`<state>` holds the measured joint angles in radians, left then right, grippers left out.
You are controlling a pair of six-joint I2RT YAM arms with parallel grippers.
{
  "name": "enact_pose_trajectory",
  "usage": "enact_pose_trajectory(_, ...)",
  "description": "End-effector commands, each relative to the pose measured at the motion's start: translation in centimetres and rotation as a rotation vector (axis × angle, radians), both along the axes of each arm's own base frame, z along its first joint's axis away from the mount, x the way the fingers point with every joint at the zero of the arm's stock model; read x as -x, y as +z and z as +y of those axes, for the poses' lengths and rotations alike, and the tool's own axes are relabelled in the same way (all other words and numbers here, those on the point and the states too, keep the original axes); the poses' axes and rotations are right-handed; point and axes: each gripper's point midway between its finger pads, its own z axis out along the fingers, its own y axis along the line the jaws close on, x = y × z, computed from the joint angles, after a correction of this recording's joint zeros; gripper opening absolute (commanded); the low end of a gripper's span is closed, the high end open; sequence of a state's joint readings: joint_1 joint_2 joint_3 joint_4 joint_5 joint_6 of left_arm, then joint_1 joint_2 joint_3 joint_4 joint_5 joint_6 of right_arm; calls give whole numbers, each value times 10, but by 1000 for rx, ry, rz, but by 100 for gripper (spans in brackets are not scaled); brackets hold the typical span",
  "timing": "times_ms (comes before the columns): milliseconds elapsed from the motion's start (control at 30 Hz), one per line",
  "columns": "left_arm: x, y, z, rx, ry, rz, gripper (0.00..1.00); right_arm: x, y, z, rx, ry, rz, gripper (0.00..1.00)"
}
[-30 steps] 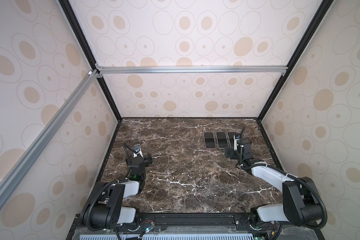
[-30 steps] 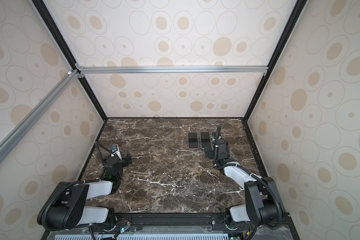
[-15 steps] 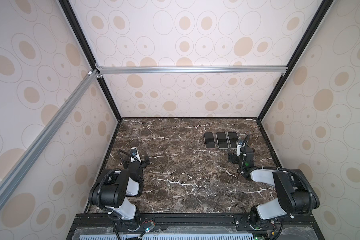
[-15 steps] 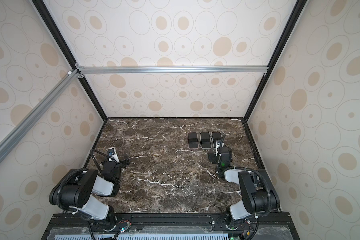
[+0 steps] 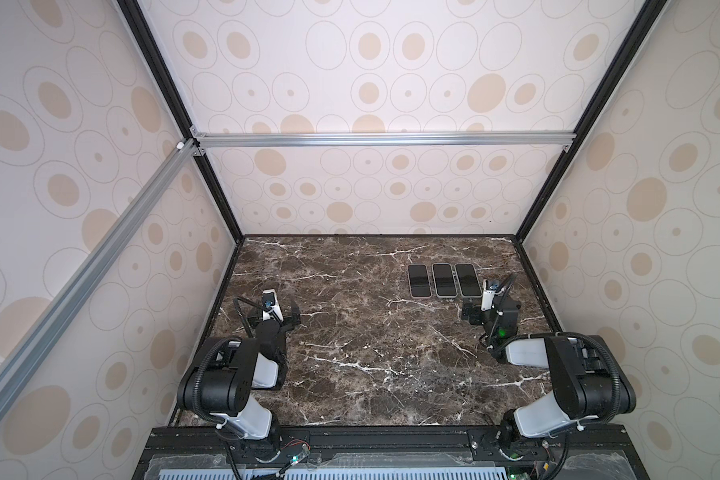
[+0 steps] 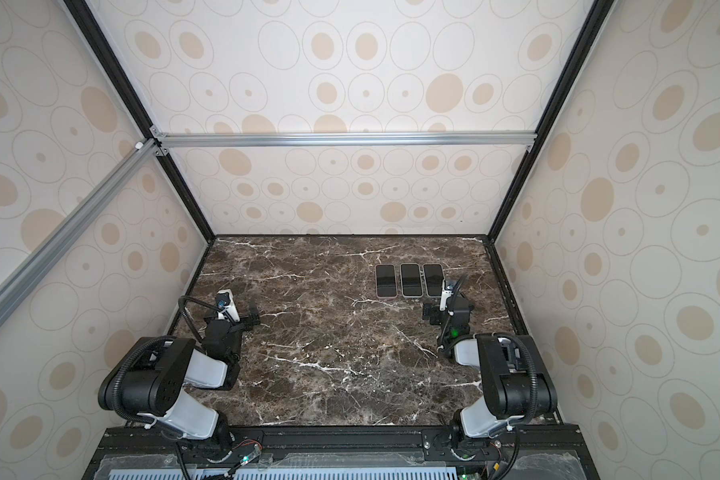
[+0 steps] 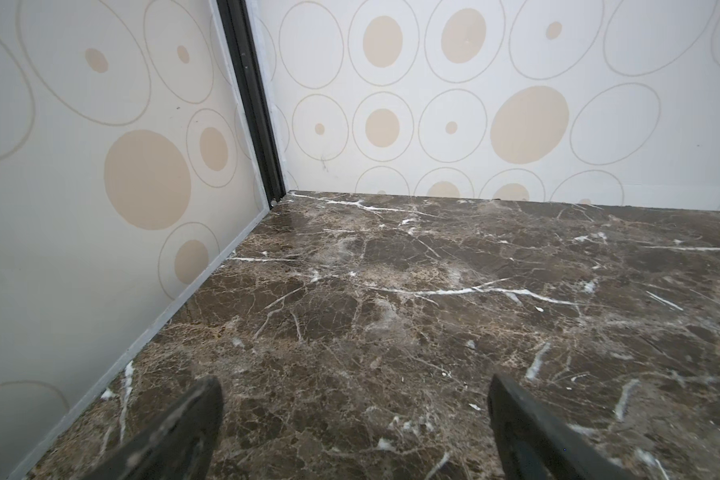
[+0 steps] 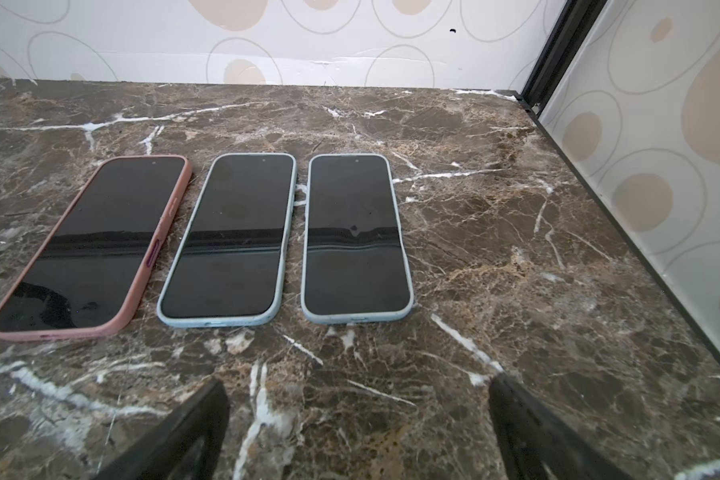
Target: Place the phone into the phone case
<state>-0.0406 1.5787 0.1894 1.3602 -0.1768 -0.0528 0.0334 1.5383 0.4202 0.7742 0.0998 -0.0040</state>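
Looks finished; found no uncased phone in view.
Noted pink-cased phone and two blue-cased phones side by side at one o'clock on table; right gripper near them, left gripper at nine o'clock, fingers spread apart, empty.

I could read no text, label, brand, number or sign anywhere; the screens of the three phones were dark and blank.

Cut off at each wrist view's lower edge: black fingers of the left gripper and of the right gripper. Hidden in a top view behind the white wrist camera: near corner of the rightmost dark-screened, blue-cased phone.
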Motion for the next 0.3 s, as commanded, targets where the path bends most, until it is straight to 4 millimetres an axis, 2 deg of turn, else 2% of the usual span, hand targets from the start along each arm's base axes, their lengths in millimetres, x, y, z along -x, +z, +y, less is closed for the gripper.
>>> enact_pose_trajectory(0,-12,10,-11,-41,-73,-19,100,-1,5,3,-12,14,-22,100)
enact_pose_trajectory(267,-12,10,-12,-36,-81,-18,100,-1,5,4,-11,16,-22,100)
